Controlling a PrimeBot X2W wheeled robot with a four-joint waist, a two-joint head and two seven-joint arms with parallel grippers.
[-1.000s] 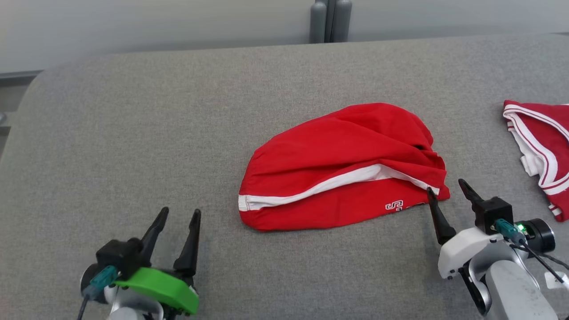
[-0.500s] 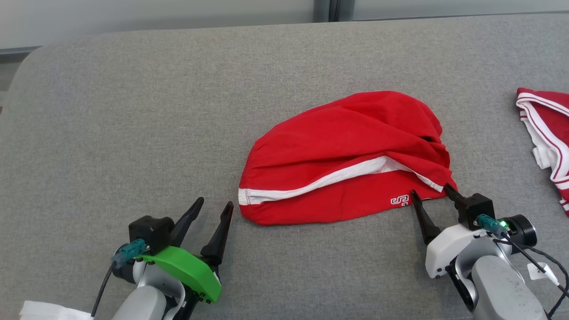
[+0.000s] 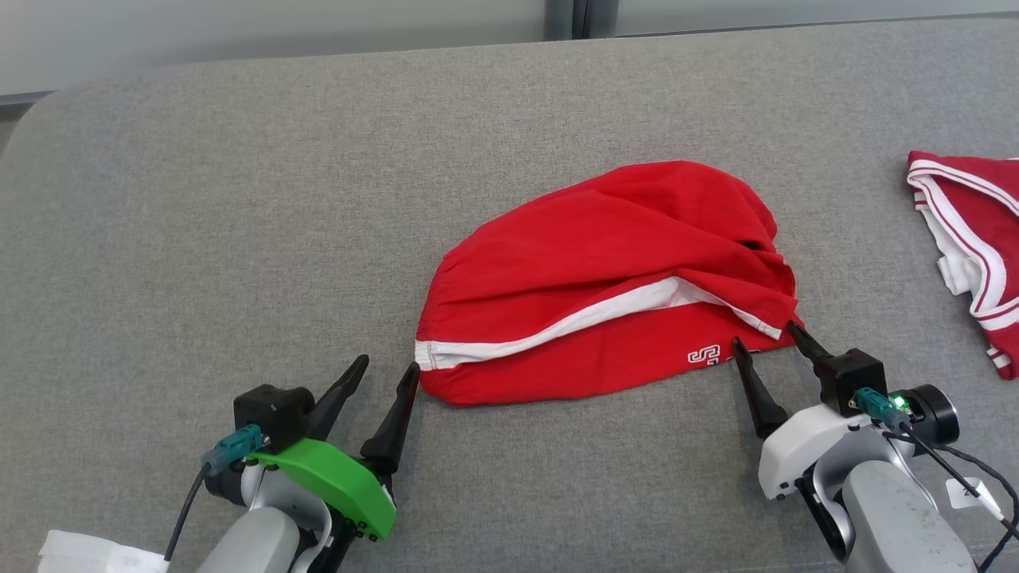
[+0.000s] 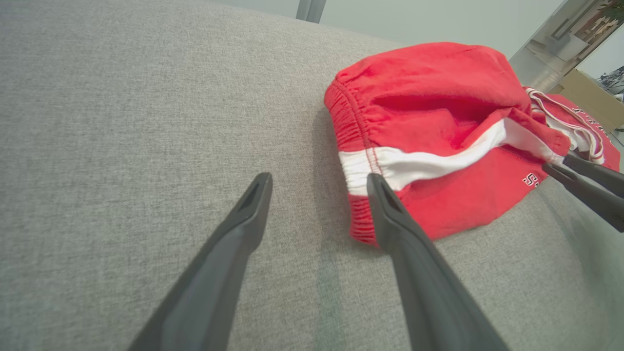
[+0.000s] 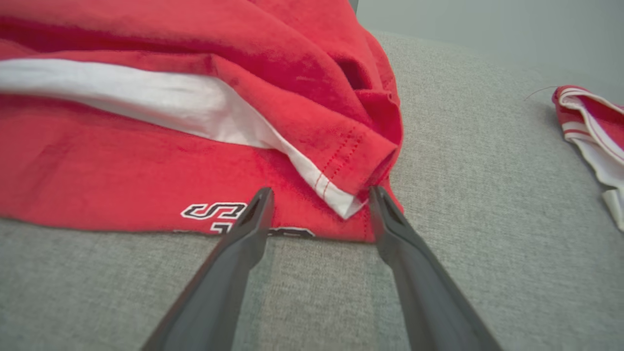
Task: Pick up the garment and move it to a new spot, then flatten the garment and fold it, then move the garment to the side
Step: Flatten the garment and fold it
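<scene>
The garment [image 3: 605, 270] is a pair of red shorts with a white side stripe, lying bunched on the grey table [image 3: 239, 199]. My left gripper [image 3: 388, 370] is open, its right fingertip right at the elastic waistband end [image 4: 358, 170]. My right gripper [image 3: 764, 334] is open at the hem corner; its fingertips straddle the corner beside the white lettering [image 5: 219, 212]. In the left wrist view the garment [image 4: 438, 126] lies ahead and right of my left gripper [image 4: 319, 180]. In the right wrist view the hem [image 5: 341, 195] sits between the tips of my right gripper [image 5: 319, 195].
A second red and white garment [image 3: 971, 231] lies at the table's far right edge, also visible as a striped cloth [image 5: 590, 126] in the right wrist view. A white sheet [image 3: 80, 553] shows at the lower left corner. Grey table surface stretches to the left and behind.
The head camera has tilted down and shifted. Both grippers have come down toward the garment's two ends; the left one moved most, rightward and forward. Both stayed open.
</scene>
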